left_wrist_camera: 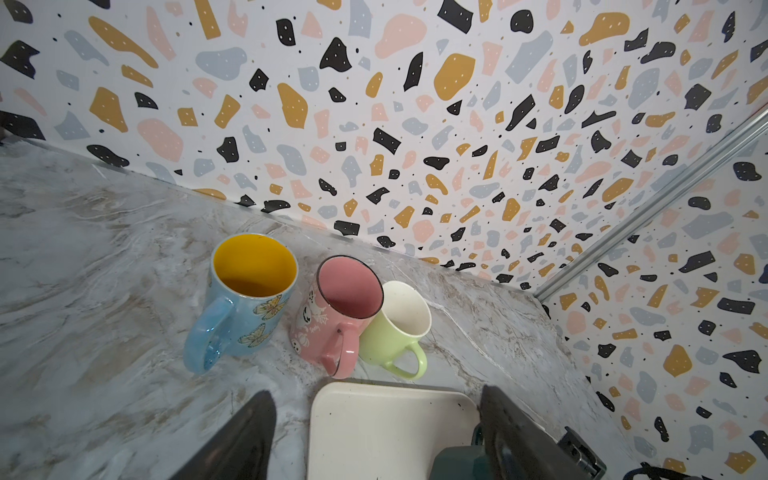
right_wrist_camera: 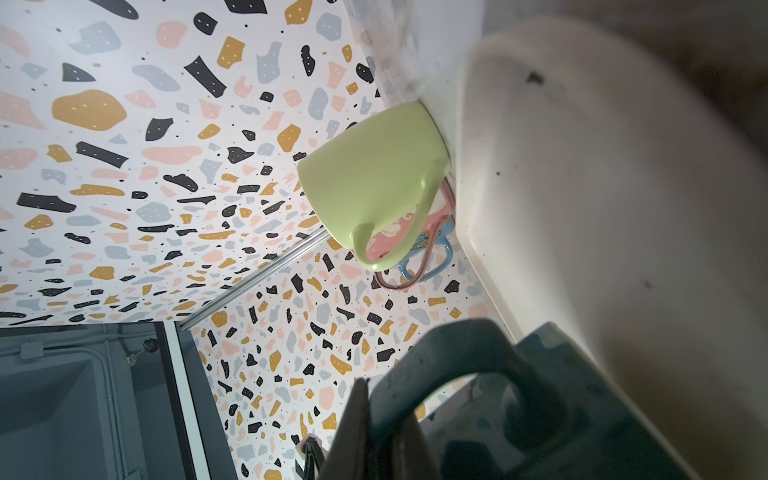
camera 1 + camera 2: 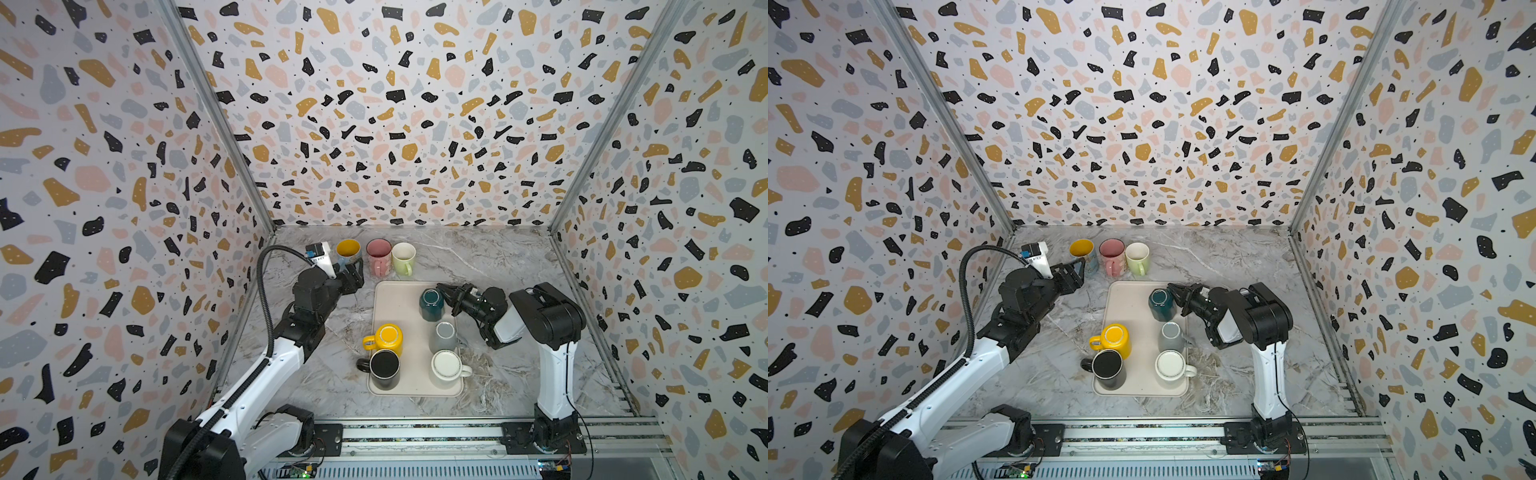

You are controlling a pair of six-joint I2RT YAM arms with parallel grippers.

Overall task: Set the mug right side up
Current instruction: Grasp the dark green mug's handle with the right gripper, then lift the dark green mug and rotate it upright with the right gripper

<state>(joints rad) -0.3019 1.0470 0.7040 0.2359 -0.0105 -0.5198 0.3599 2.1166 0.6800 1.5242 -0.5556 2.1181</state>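
Right wrist view shows our right gripper (image 2: pixel 390 432) pinched shut on the handle (image 2: pixel 457 345) of the upside-down dark teal ceramic mug (image 2: pixel 590 399), lower right, on the cream plastic tray (image 2: pixel 582 166). That small hold may slip when turning.

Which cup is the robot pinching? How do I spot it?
Find the cream tray. At its far right corner sits the dark teal mug, upside down. It is the only teal one, with the right gripper shut on its handle.
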